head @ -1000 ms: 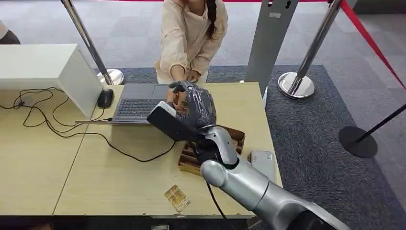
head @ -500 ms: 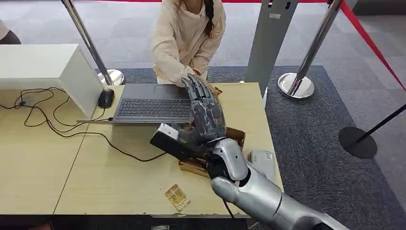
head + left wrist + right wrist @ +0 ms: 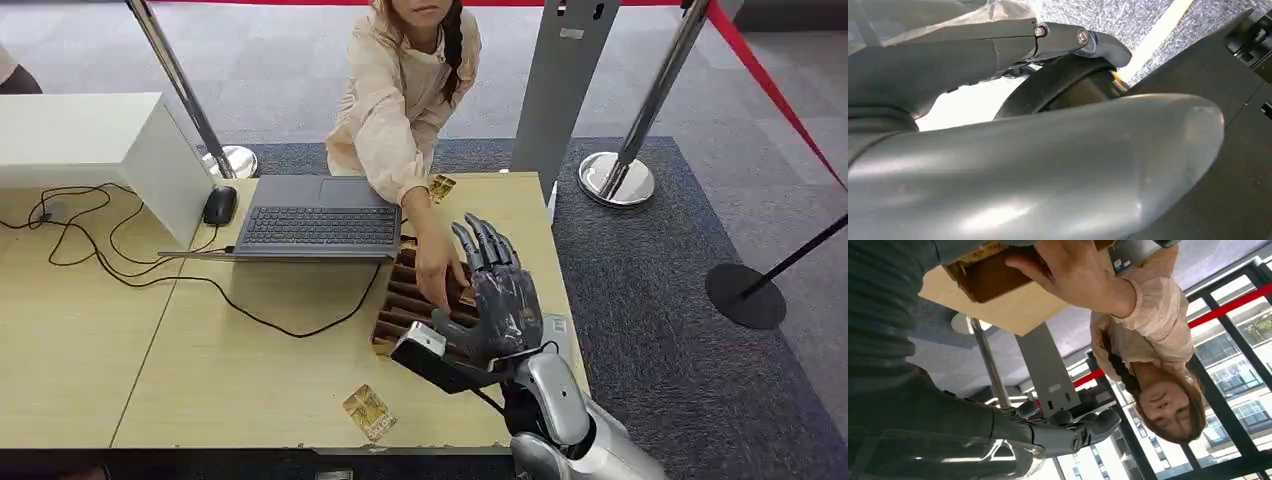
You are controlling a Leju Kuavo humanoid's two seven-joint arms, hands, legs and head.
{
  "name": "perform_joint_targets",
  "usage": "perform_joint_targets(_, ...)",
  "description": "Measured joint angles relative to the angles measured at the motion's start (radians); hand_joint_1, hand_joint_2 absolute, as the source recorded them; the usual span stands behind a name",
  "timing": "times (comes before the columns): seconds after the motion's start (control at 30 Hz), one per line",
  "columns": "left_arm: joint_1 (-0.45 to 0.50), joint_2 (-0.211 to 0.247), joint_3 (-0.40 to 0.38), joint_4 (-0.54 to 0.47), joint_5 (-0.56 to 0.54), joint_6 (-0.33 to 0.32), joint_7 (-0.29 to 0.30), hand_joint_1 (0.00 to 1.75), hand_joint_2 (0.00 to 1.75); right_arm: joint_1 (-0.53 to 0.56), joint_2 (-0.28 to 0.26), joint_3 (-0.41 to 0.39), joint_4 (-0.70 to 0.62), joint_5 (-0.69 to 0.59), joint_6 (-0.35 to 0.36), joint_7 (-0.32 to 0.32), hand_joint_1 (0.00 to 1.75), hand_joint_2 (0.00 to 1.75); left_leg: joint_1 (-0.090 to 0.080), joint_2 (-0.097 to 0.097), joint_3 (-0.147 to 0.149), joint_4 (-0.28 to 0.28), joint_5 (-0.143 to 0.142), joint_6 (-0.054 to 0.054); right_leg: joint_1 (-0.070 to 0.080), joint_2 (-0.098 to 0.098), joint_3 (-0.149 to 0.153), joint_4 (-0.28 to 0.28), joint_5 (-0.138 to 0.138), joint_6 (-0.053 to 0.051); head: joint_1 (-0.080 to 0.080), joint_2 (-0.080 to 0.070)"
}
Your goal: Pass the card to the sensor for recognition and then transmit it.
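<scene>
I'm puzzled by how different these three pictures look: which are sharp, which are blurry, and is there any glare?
Head view: evenly lit and sharp, the right hand and the wooden tray clear. Left wrist view: the left hand sits so close that it is a soft grey blur with a bright sheen. Right wrist view: upside down, with the windows behind the person washed out.

Person's hand (image 3: pixel 436 268) blocks the wooden tray (image 3: pixel 396 300).

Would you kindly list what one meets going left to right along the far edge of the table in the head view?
White box → black mouse → open laptop → card near the table's far right corner.
</scene>
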Motion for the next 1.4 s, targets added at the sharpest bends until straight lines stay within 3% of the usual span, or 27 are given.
perform_joint_targets(0.87, 0.002, 0.0, 0.004, 0.0, 0.018, 0.007, -0.002, 0.0, 0.0, 0.076, -0.014, -0.039, -0.075, -0.05, -0.059, -0.079, 0.0, 1.75, 0.0, 0.0, 0.0, 0.0, 0.0, 0.0, 0.0, 0.0, 0.0, 0.0, 0.0, 0.0, 0.0, 0.0)
perform_joint_targets(1.4, 0.002, 0.0, 0.004, 0.0, 0.016, 0.007, 0.001, 0.0, 0.0, 0.091, 0.013, -0.037, -0.032, 0.021, -0.097, -0.07, 0.0, 1.75, 0.0, 0.0, 0.0, 0.0, 0.001, 0.0, 0.0, 0.0, 0.0, 0.0, 0.0, 0.0, 0.0, 0.0)
